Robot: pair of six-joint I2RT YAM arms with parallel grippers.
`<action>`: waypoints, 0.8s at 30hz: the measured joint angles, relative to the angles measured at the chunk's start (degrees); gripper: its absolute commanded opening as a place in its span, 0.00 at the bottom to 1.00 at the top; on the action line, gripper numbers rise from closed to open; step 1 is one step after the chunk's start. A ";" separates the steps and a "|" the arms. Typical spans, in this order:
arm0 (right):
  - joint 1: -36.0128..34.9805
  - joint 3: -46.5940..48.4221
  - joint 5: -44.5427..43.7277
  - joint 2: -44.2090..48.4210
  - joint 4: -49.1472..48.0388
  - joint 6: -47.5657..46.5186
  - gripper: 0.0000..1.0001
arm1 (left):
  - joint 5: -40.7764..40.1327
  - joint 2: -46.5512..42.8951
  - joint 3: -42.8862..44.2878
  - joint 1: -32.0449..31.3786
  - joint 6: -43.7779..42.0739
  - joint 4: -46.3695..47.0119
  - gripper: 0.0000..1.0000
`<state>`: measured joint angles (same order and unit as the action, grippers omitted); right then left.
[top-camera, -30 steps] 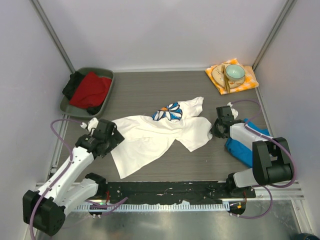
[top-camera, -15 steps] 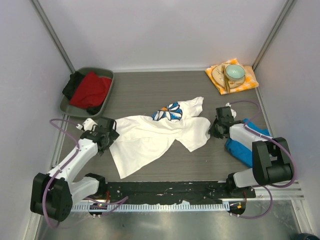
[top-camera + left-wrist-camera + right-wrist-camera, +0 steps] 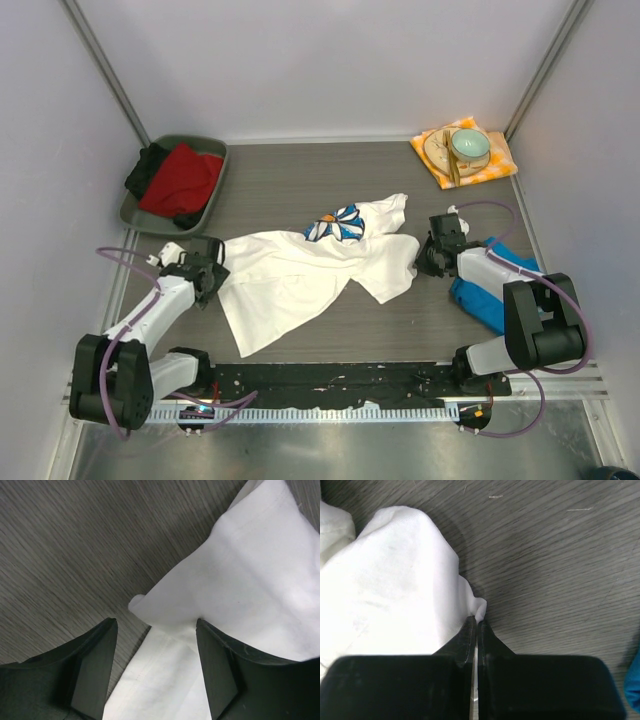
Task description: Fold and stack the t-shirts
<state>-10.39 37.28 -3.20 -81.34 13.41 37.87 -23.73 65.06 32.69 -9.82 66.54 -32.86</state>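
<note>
The white t-shirt (image 3: 290,280) lies crumpled mid-table, its blue daisy print (image 3: 338,226) at the far edge. My left gripper (image 3: 216,266) stands at its left corner. In the left wrist view the left gripper (image 3: 156,625) is open, and the hem of the white t-shirt (image 3: 250,570) lies between the fingers. My right gripper (image 3: 419,262) is at the shirt's right edge. In the right wrist view the right gripper (image 3: 476,622) is shut, pinching a small fold of the white t-shirt (image 3: 395,580). The blue t-shirt (image 3: 472,298) lies at the right, partly under the right arm.
A dark tray (image 3: 216,160) at the back left holds red cloth (image 3: 180,178) and black cloth. At the back right an orange checked napkin (image 3: 497,163) carries a plate and a green cup (image 3: 470,145). Walls close in on both sides.
My left gripper has slid a little left onto the shirt's left corner and its jaws have narrowed. The right gripper has edged slightly left, still shut.
</note>
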 measured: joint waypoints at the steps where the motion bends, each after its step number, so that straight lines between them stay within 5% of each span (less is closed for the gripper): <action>1: 0.00 0.00 0.04 -0.02 -0.07 0.00 0.01 | 0.13 0.02 -0.31 0.22 0.09 0.20 0.66; 11: -0.02 0.00 0.04 -0.04 -0.11 0.00 0.01 | 1.46 1.46 -2.56 2.97 0.22 3.58 0.49; 14: -0.02 0.00 0.04 -0.04 -0.11 0.00 0.01 | 1.79 2.08 -2.64 3.91 -0.24 5.16 0.24; 21: -0.02 0.00 -0.02 -0.04 -0.11 0.00 0.01 | 2.75 3.34 -2.67 5.64 -1.57 7.08 0.00; 24: -0.02 0.00 -0.07 -0.04 -0.11 0.00 0.01 | 3.17 3.34 -2.67 6.19 -2.23 7.54 0.00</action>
<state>-10.41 37.28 -3.27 -81.38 13.30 37.87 -20.56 68.40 30.02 -3.64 64.31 -25.32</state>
